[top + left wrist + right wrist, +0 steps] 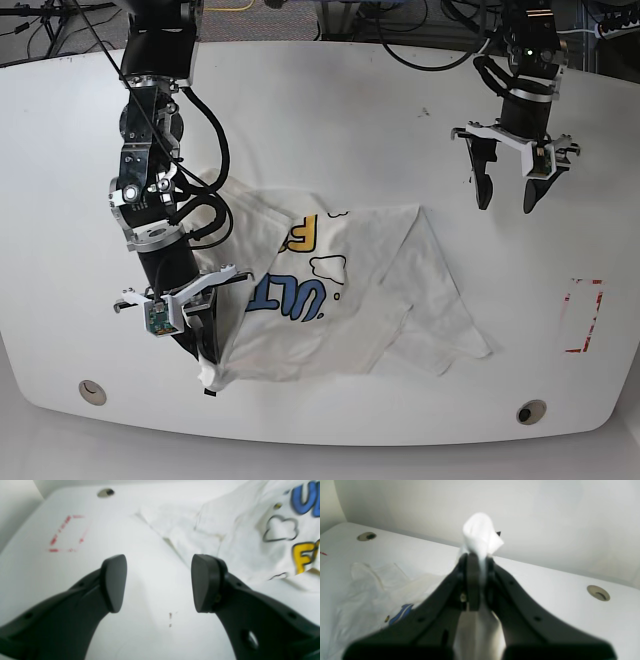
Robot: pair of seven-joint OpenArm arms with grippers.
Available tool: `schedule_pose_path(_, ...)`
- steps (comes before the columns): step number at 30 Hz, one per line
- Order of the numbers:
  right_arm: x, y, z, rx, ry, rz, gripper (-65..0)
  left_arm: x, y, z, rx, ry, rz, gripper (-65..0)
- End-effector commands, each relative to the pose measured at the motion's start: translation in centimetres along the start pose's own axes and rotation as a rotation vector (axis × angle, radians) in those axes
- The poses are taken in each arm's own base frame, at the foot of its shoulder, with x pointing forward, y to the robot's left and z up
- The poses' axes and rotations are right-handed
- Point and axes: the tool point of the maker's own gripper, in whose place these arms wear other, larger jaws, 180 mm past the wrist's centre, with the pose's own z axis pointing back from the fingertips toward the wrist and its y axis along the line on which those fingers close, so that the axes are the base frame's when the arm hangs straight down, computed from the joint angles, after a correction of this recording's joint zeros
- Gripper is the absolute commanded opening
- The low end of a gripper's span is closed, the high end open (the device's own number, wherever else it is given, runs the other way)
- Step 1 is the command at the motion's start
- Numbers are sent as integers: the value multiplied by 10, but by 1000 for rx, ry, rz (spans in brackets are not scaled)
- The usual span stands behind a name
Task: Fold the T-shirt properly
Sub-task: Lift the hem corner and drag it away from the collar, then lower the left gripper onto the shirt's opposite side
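Observation:
The white T-shirt lies crumpled in the middle of the table, its blue and yellow letters and cloud outlines facing up. At its near left corner my right gripper is shut on a bunch of the cloth. In the right wrist view that white fold sticks out past the closed right gripper. My left gripper hangs open above bare table at the far right, apart from the shirt. The left wrist view shows the left gripper holding nothing, with the T-shirt beyond it to the right.
A red dashed rectangle is marked on the white table near its right edge, also visible as a red mark. Round holes sit near the front corners. Cables run along the far edge.

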Motion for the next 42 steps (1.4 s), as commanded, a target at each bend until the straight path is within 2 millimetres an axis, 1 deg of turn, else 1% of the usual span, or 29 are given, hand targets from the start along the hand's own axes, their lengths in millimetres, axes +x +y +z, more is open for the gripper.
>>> schedule_pose_path(1, 19, 1, 1, 6, -72, 7, -650, 10, 18, -17, 37, -12, 3, -254)
schedule_pose_path(6, 14, 0, 6, 0, -66, 1, -650, 5, 36, -38, 75, 47, 29, -248)
schedule_pose_path(8, 16, -1, 6, -1, -73, 3, -650, 2, 39, -44, 82, 63, 41, -249)
schedule_pose_path(10, 23, 0, 7, 1, -94, 10, -650, -4, 42, -53, 92, 97, 49, -241)
schedule_pose_path(18, 30, 4, 3, 17, -108, 24, -650, -5, 36, -62, 77, 92, 59, -239)
schedule_pose_path(24, 33, 13, -1, 44, -114, 28, -650, -9, 38, -74, 70, 82, 74, -220)
schedule_pose_path(28, 35, 17, -3, 55, -120, 31, -650, -12, 34, -82, 59, 85, 94, -219)
schedule_pose_path(30, 37, 15, -5, 49, -121, 34, -648, -20, 31, -94, 59, 103, 131, -218)
schedule_pose_path(34, 39, 16, -6, 50, -125, 35, -648, -23, 23, -105, 45, 106, 169, -219)
schedule_pose_path(38, 39, 15, -6, 48, -125, 34, -647, -25, 17, -113, 38, 111, 196, -217)
schedule_pose_path(40, 35, 12, -4, 41, -115, 31, -644, -25, 16, -119, 43, 113, 212, -212)
schedule_pose_path(42, 35, 11, -4, 39, -116, 31, -644, -25, 14, -122, 43, 111, 222, -212)
